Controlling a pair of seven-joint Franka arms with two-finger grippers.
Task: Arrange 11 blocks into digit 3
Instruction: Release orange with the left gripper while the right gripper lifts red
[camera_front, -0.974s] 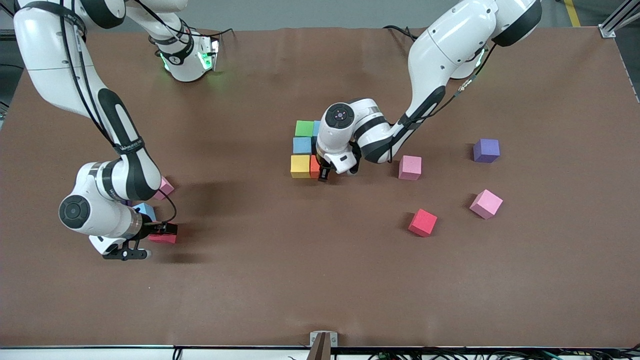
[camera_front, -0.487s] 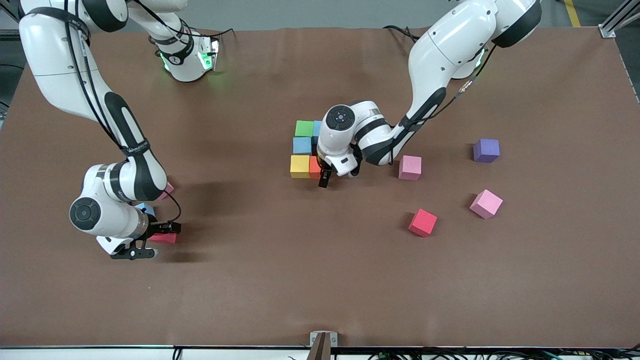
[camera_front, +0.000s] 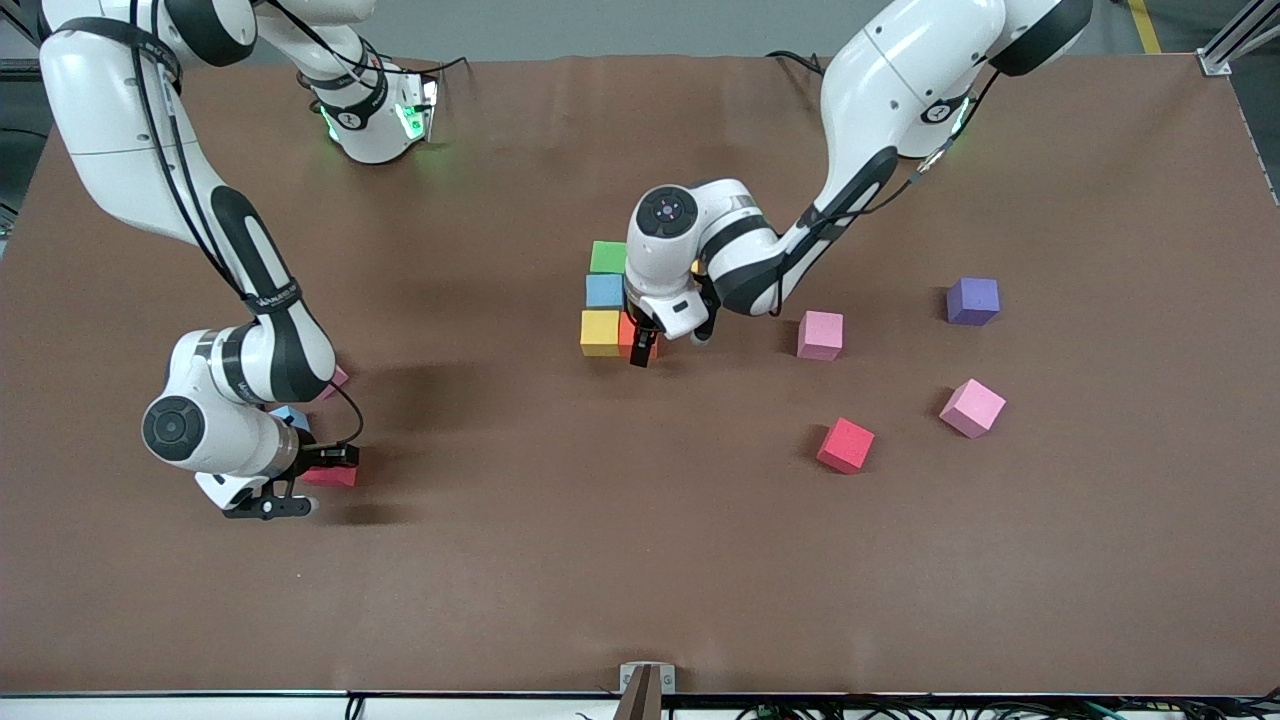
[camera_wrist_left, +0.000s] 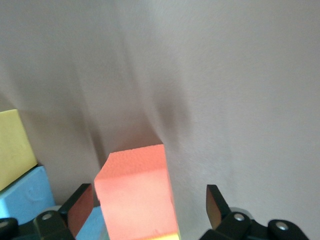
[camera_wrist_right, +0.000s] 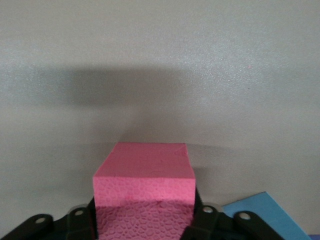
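Front view shows twelve blocks (camera_front: 820, 335); left gripper (camera_front: 640, 345) jaws released, right gripper (camera_front: 318, 475) jaws grasping a red block (camera_front: 330, 477)

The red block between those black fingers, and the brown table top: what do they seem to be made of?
The red block looks like matte foam: its side shows a fine cell-like pebbled texture and no shine. The table top looks like a dull brown sheet, perhaps paper or fabric, with faint creases.

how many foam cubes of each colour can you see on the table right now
green foam cubes: 1
light blue foam cubes: 2
yellow foam cubes: 2
orange foam cubes: 1
red foam cubes: 2
pink foam cubes: 3
purple foam cubes: 1
Total: 12 in view; the arms may hide more.
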